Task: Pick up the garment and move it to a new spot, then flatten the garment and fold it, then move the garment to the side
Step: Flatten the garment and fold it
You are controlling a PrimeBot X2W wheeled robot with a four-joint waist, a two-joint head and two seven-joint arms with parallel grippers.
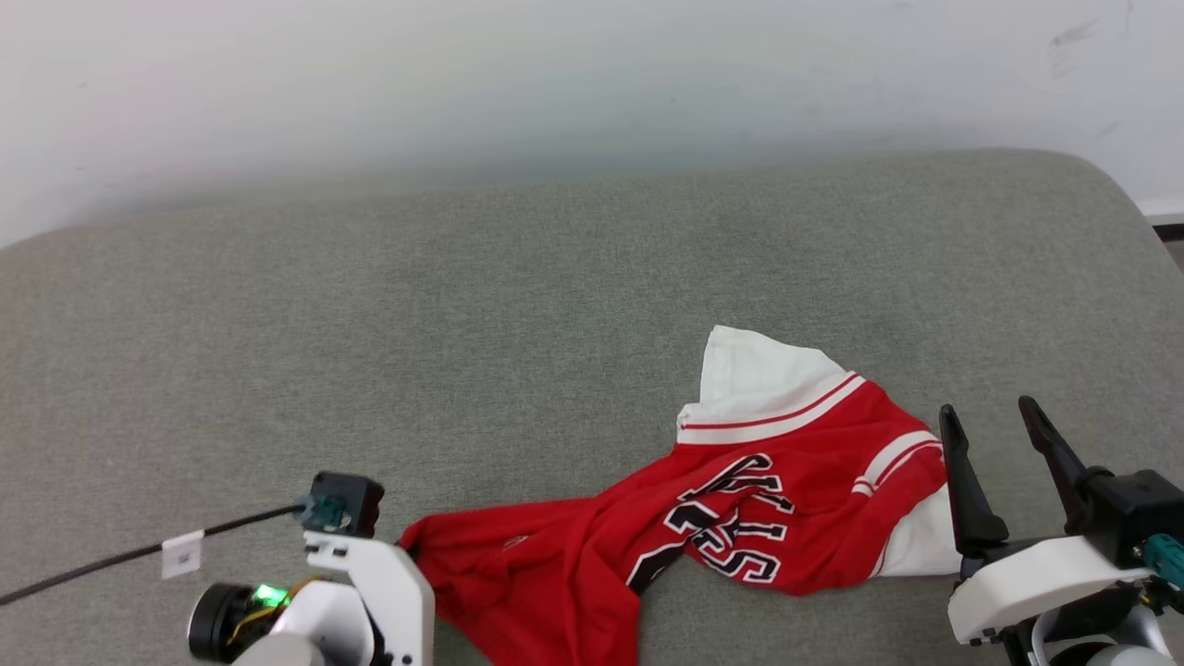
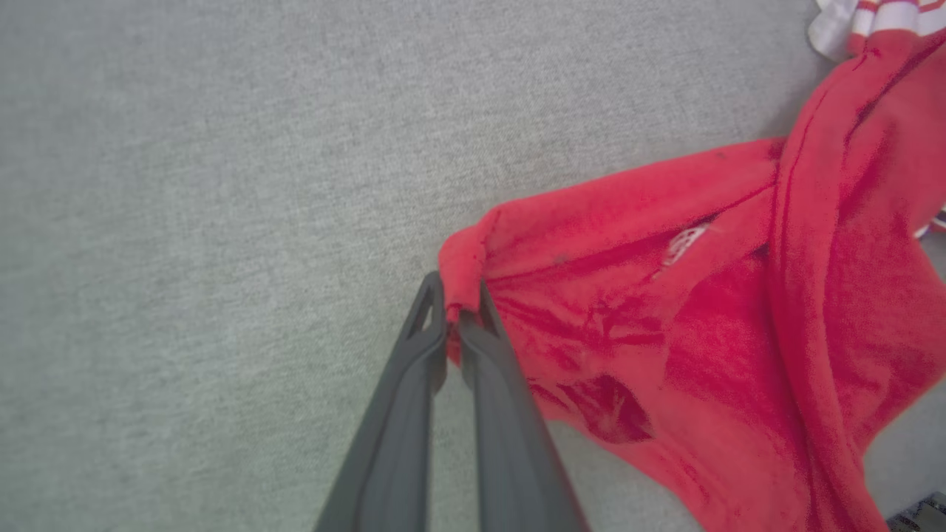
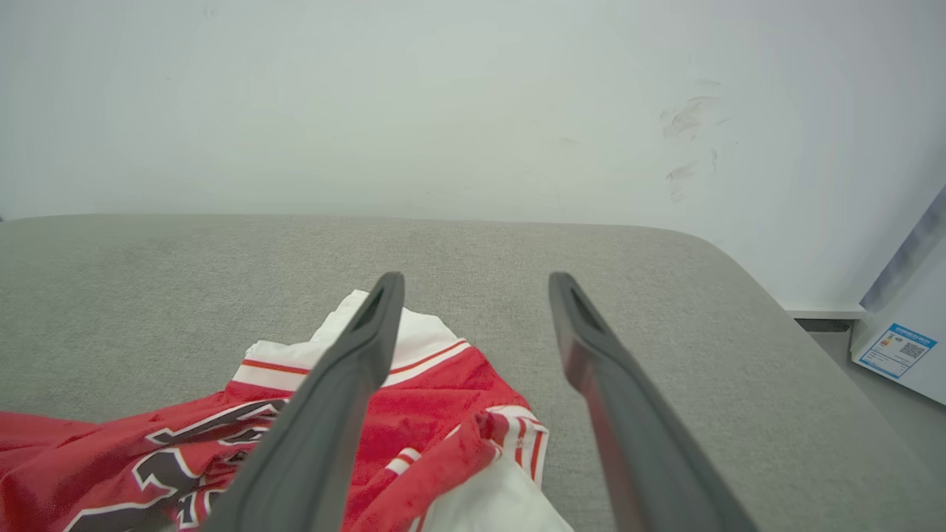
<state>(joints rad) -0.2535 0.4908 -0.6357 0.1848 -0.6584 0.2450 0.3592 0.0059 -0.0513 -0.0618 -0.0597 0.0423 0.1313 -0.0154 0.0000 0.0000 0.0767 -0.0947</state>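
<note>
left pincer (image 2: 458, 299) pinches garment (image 2: 665, 310) corner; wide grey cushion (image 2: 222, 185) beyond.

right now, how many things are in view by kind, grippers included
garment: 1
grippers: 2, the left gripper shut on the garment's red edge, the right gripper open
tagged cable: 1
grey cushioned surface: 1
white box with a blue label: 1
total: 6
</note>
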